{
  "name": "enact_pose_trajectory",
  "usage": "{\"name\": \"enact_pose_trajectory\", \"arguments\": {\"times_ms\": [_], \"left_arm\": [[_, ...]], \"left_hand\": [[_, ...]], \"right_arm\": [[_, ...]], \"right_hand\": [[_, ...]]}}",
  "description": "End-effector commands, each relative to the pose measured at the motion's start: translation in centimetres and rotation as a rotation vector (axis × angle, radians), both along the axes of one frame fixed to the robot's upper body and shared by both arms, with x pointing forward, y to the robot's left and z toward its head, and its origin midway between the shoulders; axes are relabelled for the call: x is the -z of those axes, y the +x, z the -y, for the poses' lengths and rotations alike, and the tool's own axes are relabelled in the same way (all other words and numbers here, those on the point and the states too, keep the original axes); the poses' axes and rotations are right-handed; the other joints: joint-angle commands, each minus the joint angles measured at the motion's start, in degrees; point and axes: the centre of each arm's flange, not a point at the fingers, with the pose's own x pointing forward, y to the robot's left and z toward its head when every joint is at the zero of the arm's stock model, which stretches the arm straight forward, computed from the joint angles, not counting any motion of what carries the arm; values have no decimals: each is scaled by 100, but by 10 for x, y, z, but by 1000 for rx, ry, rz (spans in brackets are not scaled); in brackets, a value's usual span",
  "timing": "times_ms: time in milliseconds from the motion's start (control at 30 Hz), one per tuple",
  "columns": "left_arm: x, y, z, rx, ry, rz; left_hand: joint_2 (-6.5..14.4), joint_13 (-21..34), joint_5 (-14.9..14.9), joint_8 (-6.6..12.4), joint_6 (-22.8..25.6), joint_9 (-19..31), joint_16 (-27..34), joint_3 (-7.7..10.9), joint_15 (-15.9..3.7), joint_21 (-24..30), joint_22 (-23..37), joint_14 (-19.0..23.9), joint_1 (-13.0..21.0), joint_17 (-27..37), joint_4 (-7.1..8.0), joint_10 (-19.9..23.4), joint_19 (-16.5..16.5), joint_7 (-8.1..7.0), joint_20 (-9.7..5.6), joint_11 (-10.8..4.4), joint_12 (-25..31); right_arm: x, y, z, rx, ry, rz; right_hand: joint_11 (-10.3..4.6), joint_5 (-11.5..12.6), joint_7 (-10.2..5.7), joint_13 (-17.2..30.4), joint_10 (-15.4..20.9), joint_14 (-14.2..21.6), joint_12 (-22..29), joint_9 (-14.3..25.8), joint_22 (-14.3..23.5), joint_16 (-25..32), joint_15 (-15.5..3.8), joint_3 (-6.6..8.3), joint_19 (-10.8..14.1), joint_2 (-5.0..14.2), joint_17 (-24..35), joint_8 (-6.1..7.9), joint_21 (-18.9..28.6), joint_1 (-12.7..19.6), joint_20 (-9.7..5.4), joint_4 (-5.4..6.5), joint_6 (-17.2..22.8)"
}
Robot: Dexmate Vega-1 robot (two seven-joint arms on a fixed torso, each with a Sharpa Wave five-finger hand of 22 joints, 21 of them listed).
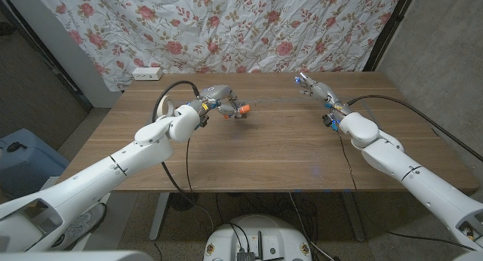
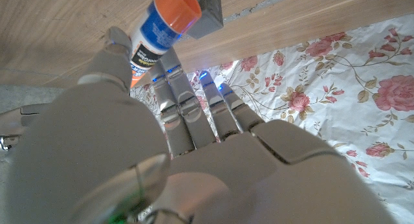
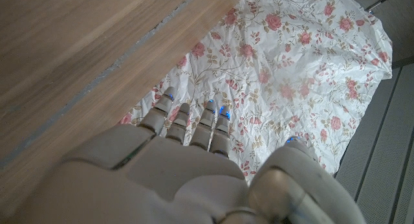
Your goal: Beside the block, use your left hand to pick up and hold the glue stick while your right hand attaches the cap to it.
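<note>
**Left hand on glue stick at the block, right hand waiting off to the side**

Left hand sits just left of the middle of the tabletop, in the far half, fingers closed round the glue stick. Left wrist view: thumb one side, fingers the other, blue-and-white tube pinched between them, orange end poking out past the fingertips. That end being left free makes sense if the right hand has to work on it. I can't tell whether the orange bit is the cap already on or the stick's base. No separate loose cap visible on the table.

Grey block is touching or just beside the orange end in the wrist view; in the head view it's hidden behind the hand. Can't tell whether the stick is clear of the wood.

Right hand is well apart, over the far-right part of the tabletop near the far edge, fingers straight and slightly spread, holding nothing. Right wrist view shows fingertips pointing past the table's far edge toward the floral cloth. Likely parked out of the way until the left has the stick secure.

Judgement: grasp step in hand, capping not begun. Right hand has a long way to travel across.

White power strip at far-left corner, not involved.
</note>
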Motion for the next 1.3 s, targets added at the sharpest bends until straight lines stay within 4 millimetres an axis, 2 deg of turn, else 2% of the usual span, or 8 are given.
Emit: {"name": "enact_pose_trajectory", "arguments": {"times_ms": [33,333,600,667,800,1000,1300], "left_arm": [[6,-3,-8,-21,110,-3],[13,-5,-10,-33,187,14],[20,-5,-7,-50,296,30],[24,-6,-5,-61,339,27],[28,-6,-3,-68,373,31],[35,-5,-3,-75,404,46],[52,0,-8,-96,372,46]], "left_hand": [[500,32,17,124,144,266,23,-4,-878,14,20,6,444,14,55,399,41,-192,-113,-440,5],[493,30,14,125,135,264,27,-36,-869,5,20,3,428,17,78,373,13,-209,-113,-440,1],[494,30,15,123,122,262,27,-55,-874,0,20,-4,425,18,88,357,-5,-236,-111,-440,-1],[488,29,15,123,116,262,26,-65,-871,0,20,-8,420,17,91,349,-8,-278,-116,-440,-2],[484,29,15,127,120,261,25,-79,-873,-2,20,-13,415,17,95,339,-19,-303,-120,-440,-3],[482,28,16,127,113,260,26,-92,-874,-6,20,-15,411,18,100,319,-34,-313,-125,-441,-7],[487,27,19,125,99,258,28,-106,-879,-4,19,-17,408,20,106,295,-37,-315,-126,-441,-11]], "right_arm": [[13,7,12,-38,151,-41],[18,10,14,-61,204,-73],[20,10,9,-97,234,-108],[22,10,6,-112,256,-120],[23,10,3,-118,254,-131],[28,12,0,-122,279,-152],[32,13,-1,-116,284,-166]], "right_hand": [[0,56,37,0,-32,-18,9,9,10,-16,-80,-34,7,30,4,-5,18,-57,-91,25,-31],[65,66,88,-3,-117,-44,5,7,9,-34,-103,-36,19,46,-4,-9,10,-78,-152,31,-110],[152,75,174,-6,-195,-61,8,6,8,-45,-90,-42,-7,72,-7,-24,-9,-124,-174,53,-251],[251,80,251,-7,-241,-72,11,5,7,-50,-114,-48,-52,90,-6,-30,-28,-162,-225,74,-337],[321,86,319,-8,-304,-89,9,5,6,-58,-133,-54,-60,108,-5,-21,-30,-198,-324,93,-392],[339,92,383,-9,-363,-114,7,5,5,-71,-128,-54,-72,127,-7,-17,-33,-221,-352,106,-447],[345,97,395,-10,-375,-117,18,5,4,-75,-122,-53,-77,140,-9,0,-34,-238,-355,115,-447]]}}
